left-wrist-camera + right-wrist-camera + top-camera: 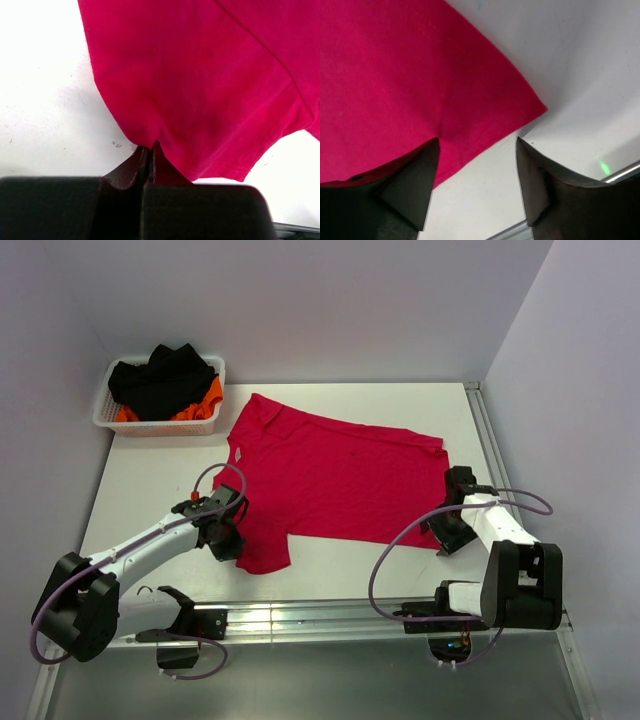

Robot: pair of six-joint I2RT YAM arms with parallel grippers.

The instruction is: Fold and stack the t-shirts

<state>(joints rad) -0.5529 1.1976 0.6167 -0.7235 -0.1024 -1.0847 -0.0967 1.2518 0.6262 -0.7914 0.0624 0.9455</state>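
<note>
A crimson red t-shirt (pixel 335 480) lies spread flat on the white table, neck at the far left, hem at the right. My left gripper (pixel 228 530) is shut on the edge of its near sleeve; in the left wrist view the closed tips (pixel 149 150) pinch the red cloth (pixel 200 80). My right gripper (pixel 445 523) is open at the shirt's near right hem corner. In the right wrist view its fingers (pixel 420 170) straddle the table just beside the cloth corner (pixel 525 107), one finger over the red cloth (pixel 395 80).
A white mesh basket (pixel 205 418) at the far left holds black and orange clothes (pixel 160 380). A metal rail (pixel 320 620) runs along the table's near edge. White walls close in the left, back and right sides.
</note>
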